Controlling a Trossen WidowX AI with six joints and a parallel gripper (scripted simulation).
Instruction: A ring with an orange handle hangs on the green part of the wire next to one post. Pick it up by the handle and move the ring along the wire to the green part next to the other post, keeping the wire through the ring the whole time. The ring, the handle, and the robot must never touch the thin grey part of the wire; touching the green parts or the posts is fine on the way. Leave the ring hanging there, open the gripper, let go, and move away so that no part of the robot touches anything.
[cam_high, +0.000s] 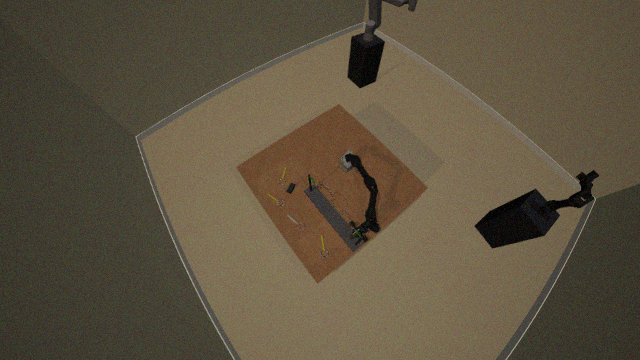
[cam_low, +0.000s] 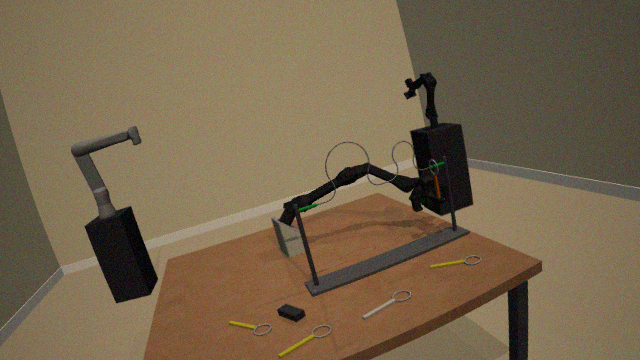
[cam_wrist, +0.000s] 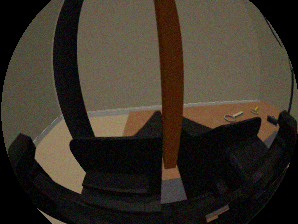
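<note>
Gripper (cam_high: 357, 234) (cam_low: 431, 196) (cam_wrist: 161, 115) closed on orange handle (cam_low: 437, 186) (cam_wrist: 171, 75), lower part of handle between fingers, just beside post (cam_low: 451, 200) (cam_wrist: 67, 65). Ring (cam_low: 430, 164) above gripper, around green wire end (cam_low: 440, 164) at same post. Grey base strip (cam_high: 330, 215) (cam_low: 390, 258) under post. Yellow-handled ring (cam_high: 322, 243) (cam_low: 447, 264) on table (cam_high: 320, 130) (cam_low: 215, 280), near post. White-handled ring (cam_high: 294, 220) (cam_low: 378, 309) farther from post. Second post (cam_high: 310, 183) (cam_low: 306, 245) well apart from post, at strip's opposite end.

Perhaps a robot lab, pedestal-mounted arms (cam_high: 570, 202) (cam_low: 431, 100)
</note>
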